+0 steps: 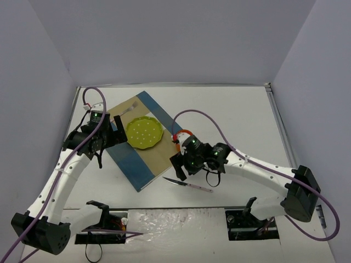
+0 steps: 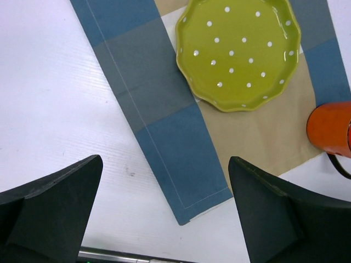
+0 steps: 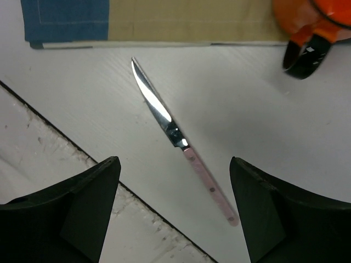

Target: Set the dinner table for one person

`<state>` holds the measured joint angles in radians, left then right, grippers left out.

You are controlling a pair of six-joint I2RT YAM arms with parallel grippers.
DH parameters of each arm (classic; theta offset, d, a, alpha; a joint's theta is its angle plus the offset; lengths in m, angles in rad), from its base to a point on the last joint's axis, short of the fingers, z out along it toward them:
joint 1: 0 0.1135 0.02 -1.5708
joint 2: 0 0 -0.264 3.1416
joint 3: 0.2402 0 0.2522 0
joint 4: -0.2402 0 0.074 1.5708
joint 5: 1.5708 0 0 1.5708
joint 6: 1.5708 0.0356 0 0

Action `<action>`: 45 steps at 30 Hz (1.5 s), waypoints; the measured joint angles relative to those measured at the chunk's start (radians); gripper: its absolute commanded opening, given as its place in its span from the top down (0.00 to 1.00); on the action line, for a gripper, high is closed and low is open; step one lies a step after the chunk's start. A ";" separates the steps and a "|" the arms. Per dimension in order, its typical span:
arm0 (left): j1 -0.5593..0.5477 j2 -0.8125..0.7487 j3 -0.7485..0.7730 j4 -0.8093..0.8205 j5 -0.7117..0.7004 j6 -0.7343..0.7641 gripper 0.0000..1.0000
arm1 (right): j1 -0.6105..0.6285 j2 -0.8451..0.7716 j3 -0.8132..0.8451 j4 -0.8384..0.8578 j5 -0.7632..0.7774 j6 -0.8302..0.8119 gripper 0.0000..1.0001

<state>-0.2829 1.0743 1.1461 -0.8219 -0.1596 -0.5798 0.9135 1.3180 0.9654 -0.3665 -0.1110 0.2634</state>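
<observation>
- The knife (image 3: 175,134) lies flat on the bare tabletop (image 1: 230,109), just right of the near corner of the blue-and-tan placemat (image 1: 129,161) and not touching it. The orange cup (image 3: 307,16) stands further back, at the placemat's right edge.
- Handling, as a judgement: it is light, thin and rigid. The polished blade looks slippery, and it lies so low that there is little for fingers to get under.
- The pale pink riveted handle is the better place to hold, pinched across its narrow width near the middle. The blade is slick and tapers to a point.
- Its long axis runs roughly left to right in the overhead view. The tip points left and slightly far, toward the placemat, and the handle trails right and slightly near.
- The right claw (image 3: 174,170) hangs over the knife with its fingers spread, one on each side and nothing pinched. I cannot tell how high it is above the knife.
- The left claw (image 2: 164,164) is spread wide and empty over the placemat's blue border, just left of the green dotted plate (image 2: 238,55).
</observation>
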 measured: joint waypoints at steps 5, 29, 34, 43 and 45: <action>0.000 -0.002 0.000 -0.029 0.004 0.000 0.03 | 0.079 0.051 -0.082 -0.005 0.013 0.082 0.24; 0.000 -0.051 -0.007 -0.043 0.090 0.051 0.03 | 0.093 0.205 -0.185 0.050 0.083 0.168 0.65; 0.000 -0.073 -0.014 -0.044 0.094 0.061 0.03 | 0.103 0.204 -0.190 0.059 0.101 0.168 0.85; 0.000 -0.116 -0.030 -0.050 0.111 0.077 0.03 | 0.157 0.152 -0.226 0.058 0.083 0.166 1.00; 0.000 -0.118 -0.030 -0.051 0.115 0.080 0.03 | 0.177 0.135 -0.225 0.035 0.070 0.163 1.00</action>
<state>-0.2829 0.9560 1.1160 -0.8728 -0.0448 -0.4999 1.0904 1.4531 0.7407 -0.3311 -0.0407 0.4264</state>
